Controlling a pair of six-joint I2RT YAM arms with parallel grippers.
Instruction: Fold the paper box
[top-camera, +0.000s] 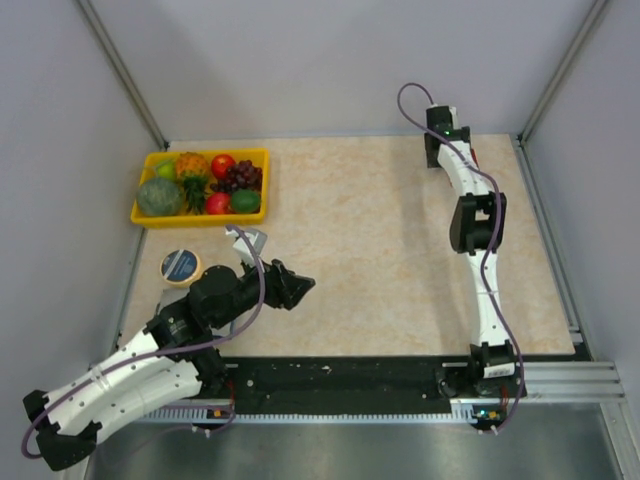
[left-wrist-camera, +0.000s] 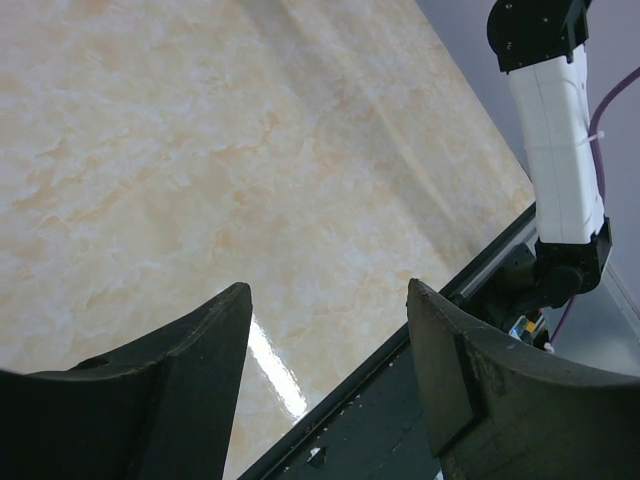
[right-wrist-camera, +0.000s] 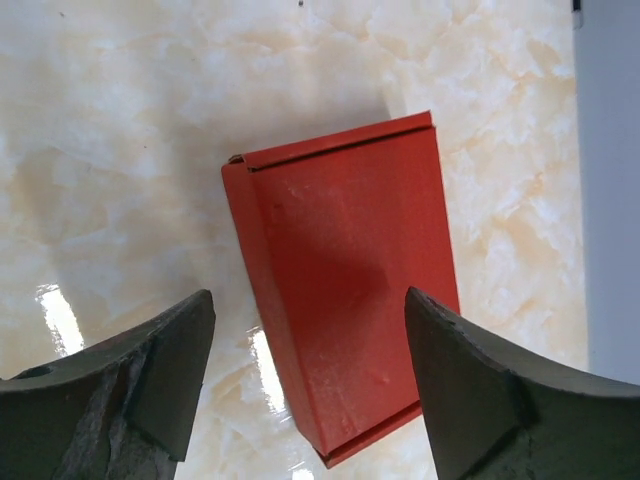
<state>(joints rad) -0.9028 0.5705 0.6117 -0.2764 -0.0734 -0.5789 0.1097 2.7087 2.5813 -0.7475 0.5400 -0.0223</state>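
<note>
Far left: yellow tray (top-camera: 146, 216) of fruit. Near left: left gripper (left-wrist-camera: 328, 290), fingers spread apart over the marbled table (top-camera: 380, 260), holding nothing. Far right, by the wall: right gripper (right-wrist-camera: 308, 295), fingers likewise wide apart, above the paper box (right-wrist-camera: 345, 250) (red, folded up, lying flat on the table), not clamped on it.

Bright, even light. Glare patches gleam on the glossy table (left-wrist-camera: 200, 150) in both wrist views. A soft shadow crosses the paper box (right-wrist-camera: 340, 290).
</note>
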